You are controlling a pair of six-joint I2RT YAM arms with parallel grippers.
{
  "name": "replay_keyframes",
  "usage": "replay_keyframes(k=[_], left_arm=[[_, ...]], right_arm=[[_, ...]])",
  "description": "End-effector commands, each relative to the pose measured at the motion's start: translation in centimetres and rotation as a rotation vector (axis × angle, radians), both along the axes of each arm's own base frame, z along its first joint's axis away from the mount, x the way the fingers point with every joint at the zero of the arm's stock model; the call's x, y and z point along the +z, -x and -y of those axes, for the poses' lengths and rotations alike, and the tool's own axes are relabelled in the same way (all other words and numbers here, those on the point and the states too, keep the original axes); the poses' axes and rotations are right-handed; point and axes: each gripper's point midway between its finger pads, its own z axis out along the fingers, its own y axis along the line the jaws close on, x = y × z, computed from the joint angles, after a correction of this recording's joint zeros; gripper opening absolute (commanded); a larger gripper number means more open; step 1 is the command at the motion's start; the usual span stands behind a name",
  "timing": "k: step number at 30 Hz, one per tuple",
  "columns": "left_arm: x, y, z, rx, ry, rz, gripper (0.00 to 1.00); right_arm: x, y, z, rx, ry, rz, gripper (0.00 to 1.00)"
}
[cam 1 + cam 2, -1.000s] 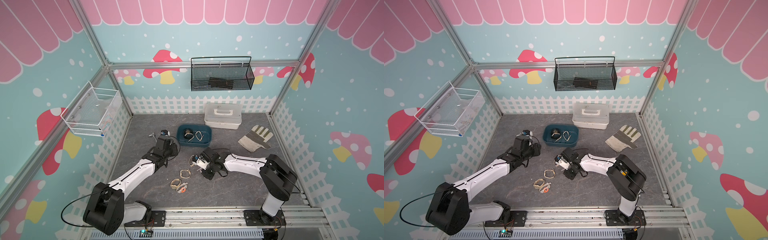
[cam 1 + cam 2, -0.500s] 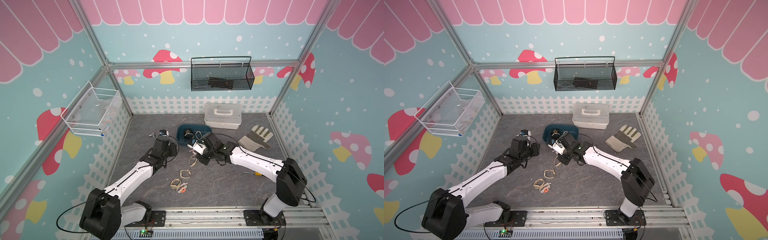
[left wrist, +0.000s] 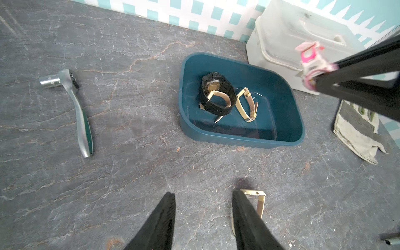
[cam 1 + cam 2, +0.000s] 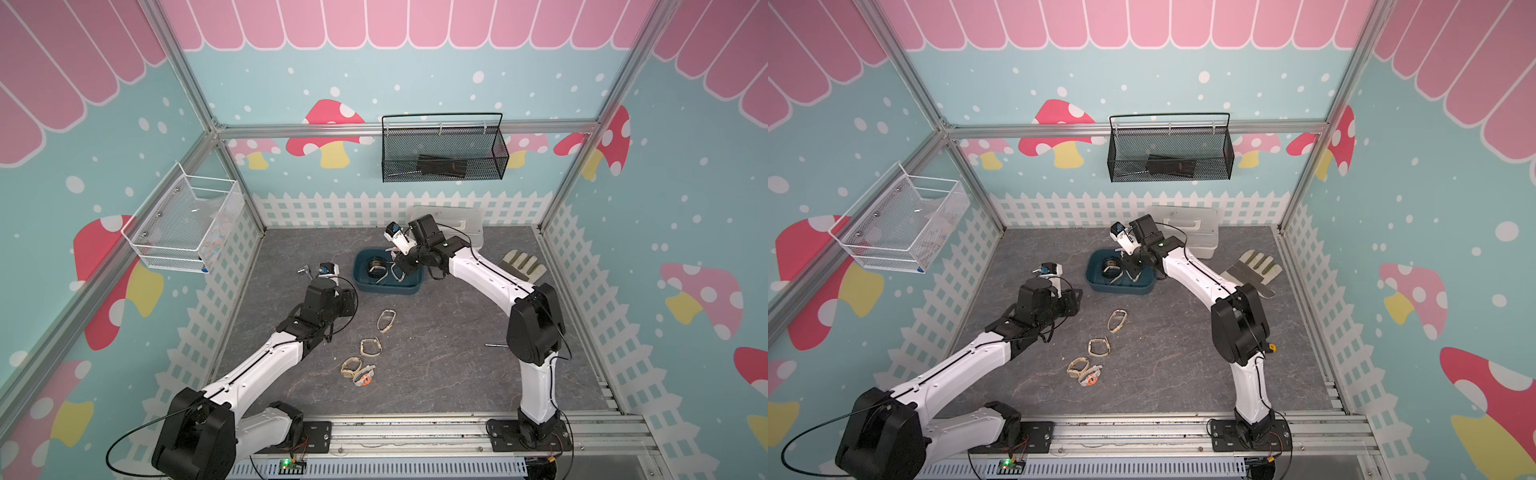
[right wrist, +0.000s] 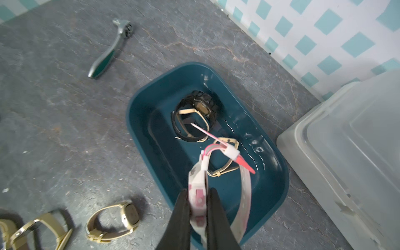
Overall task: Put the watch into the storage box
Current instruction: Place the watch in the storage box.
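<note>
Right wrist view. Entry one, right fingers (image 5: 183, 218): nearly shut, pinching a pink-and-white watch (image 5: 198, 184) at what looks like its case. Its buckled loop hangs over the storage box (image 5: 138, 129), apparently clear of the floor. The long axis runs out from the fingers along the box's length, toward the black digital watch (image 5: 201, 106). The pink strap tip juts sideways toward the white lidded case (image 5: 346, 151). A beige-strap watch (image 5: 225, 168) lies beneath the loop.

Box position, in a top view (image 4: 388, 291): just below frame centre.

Entry two, left fingers (image 3: 161, 220): half open, empty, above bare worktop (image 3: 129, 173).

Handling note: lower until the loop sits below the rim, release over open floor, then lift straight so the strap cannot snag.
</note>
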Motion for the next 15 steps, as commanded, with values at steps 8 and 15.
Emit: replay_keyframes(k=[8, 15], left_arm=[[0.5, -0.3, 0.5, -0.031, -0.007, 0.028, 0.47], [0.5, -0.3, 0.9, -0.049, 0.0, 0.028, 0.47]], right_arm=[[-5.6, -3.7, -0.2, -0.043, 0.105, -0.094, 0.05], [-7.6, -5.2, -1.2, -0.042, 0.111, -0.123, 0.05]])
